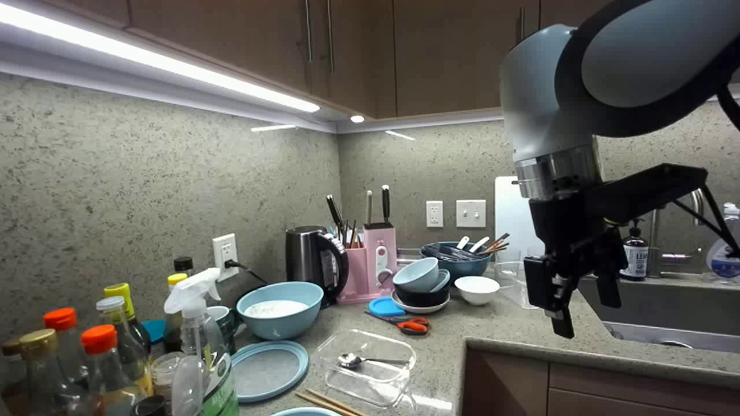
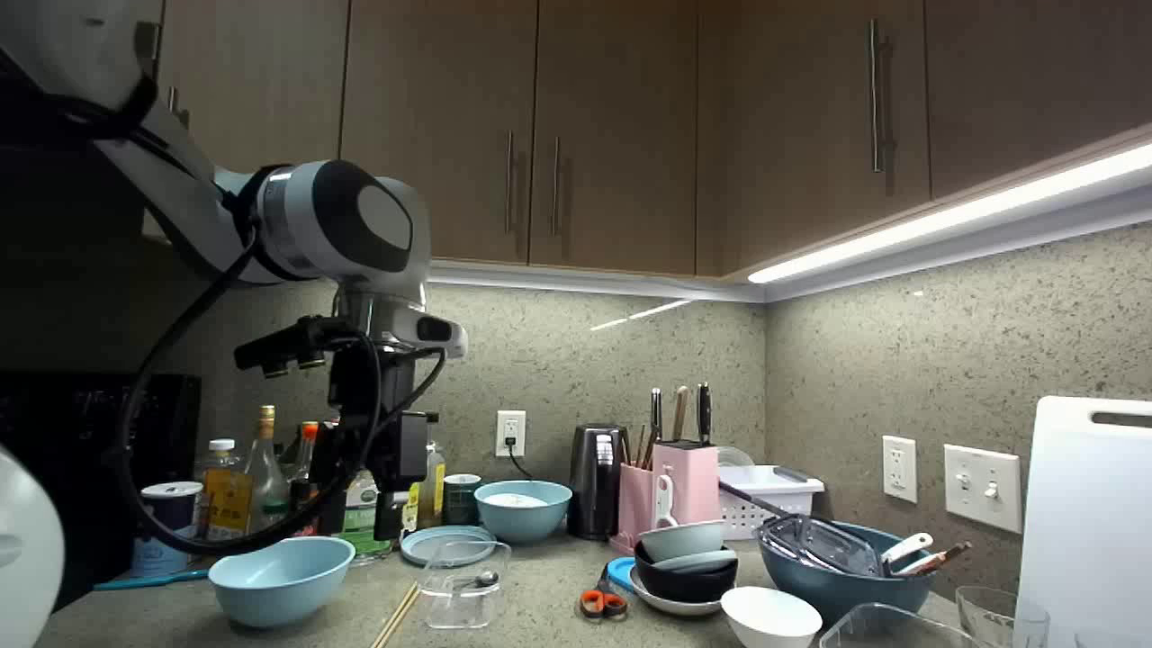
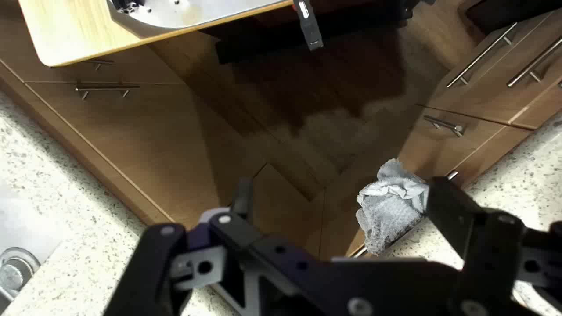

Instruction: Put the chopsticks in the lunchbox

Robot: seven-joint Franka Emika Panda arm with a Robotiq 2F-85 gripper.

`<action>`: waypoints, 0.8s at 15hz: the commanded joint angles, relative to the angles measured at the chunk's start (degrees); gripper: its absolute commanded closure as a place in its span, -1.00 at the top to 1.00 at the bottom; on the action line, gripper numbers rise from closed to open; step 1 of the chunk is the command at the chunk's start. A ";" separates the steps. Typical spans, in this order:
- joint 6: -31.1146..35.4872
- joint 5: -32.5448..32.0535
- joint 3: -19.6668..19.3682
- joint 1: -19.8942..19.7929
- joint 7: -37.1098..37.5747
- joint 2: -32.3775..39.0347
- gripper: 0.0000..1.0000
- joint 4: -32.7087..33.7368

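The chopsticks are two thin tan sticks lying on the counter beside the clear lunchbox. They also show left of the lunchbox in an exterior view. The lunchbox is a transparent open box, with a metal spoon lying in it. My gripper hangs in the air near the counter's inner corner and the sink, well away from the chopsticks. In the wrist view my gripper has its fingers wide apart with nothing between them. The chopsticks and lunchbox are out of the wrist view.
A blue lid and a light blue bowl stand near the lunchbox. Bottles and a spray bottle line the wall. Scissors and stacked bowls sit further along. A grey cloth hangs at the counter edge.
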 commanded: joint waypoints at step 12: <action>9.13 -0.85 7.63 3.49 6.67 11.50 1.00 3.49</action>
